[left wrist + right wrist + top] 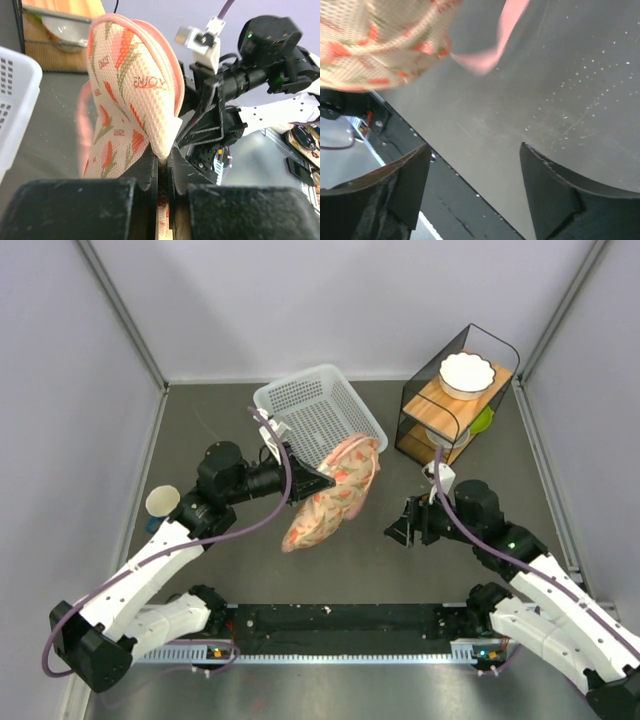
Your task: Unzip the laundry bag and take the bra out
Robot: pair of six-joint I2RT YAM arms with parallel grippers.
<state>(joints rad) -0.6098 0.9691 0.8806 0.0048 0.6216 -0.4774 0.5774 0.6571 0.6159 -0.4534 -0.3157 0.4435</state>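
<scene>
The laundry bag (335, 490), beige-pink mesh with red-orange prints and pink trim, hangs lifted above the table. My left gripper (318, 480) is shut on its edge. In the left wrist view the bag (130, 95) rises from between the closed fingers of the left gripper (162, 162). My right gripper (398, 531) is open and empty, to the right of the bag and apart from it. In the right wrist view the bag (380, 40) and a pink strap (490, 50) show at the top, beyond the right gripper (475, 160). The bra is hidden.
A white perforated basket (318, 412) stands just behind the bag. A wire and wood rack (452, 400) with a white bowl (467, 373) is at the back right. A paper cup (162, 502) stands at the left. A black rail (340, 620) runs along the near edge.
</scene>
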